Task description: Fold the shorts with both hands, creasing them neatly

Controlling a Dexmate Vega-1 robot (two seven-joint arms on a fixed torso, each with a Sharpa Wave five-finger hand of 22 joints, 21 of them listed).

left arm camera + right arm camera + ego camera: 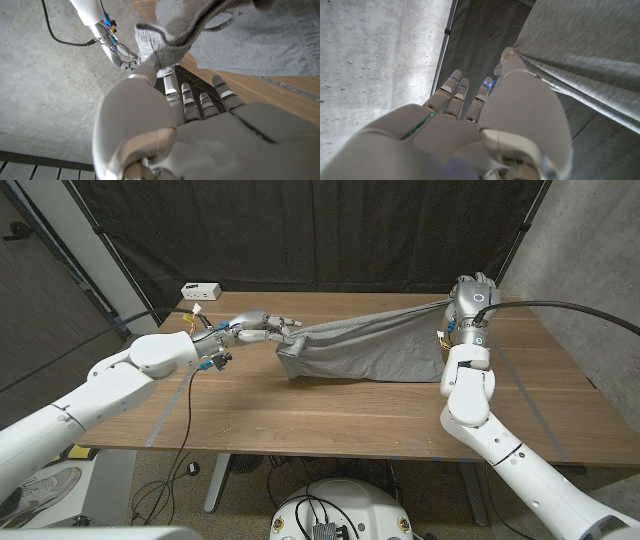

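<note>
Shorts [365, 345] between robot hands, white box [201, 290] behind

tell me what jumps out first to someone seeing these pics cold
The grey shorts catch the eye first: they hang stretched in the air across the middle of the wooden table, sagging toward it. The left hand grips one end and the right hand holds the other end raised higher at the far right. A small white box sits at the table's far left edge before the dark curtain.

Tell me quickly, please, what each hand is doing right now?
Left hand: holding one end of the grey shorts.
Right hand: holding the other end, lifted.
</note>
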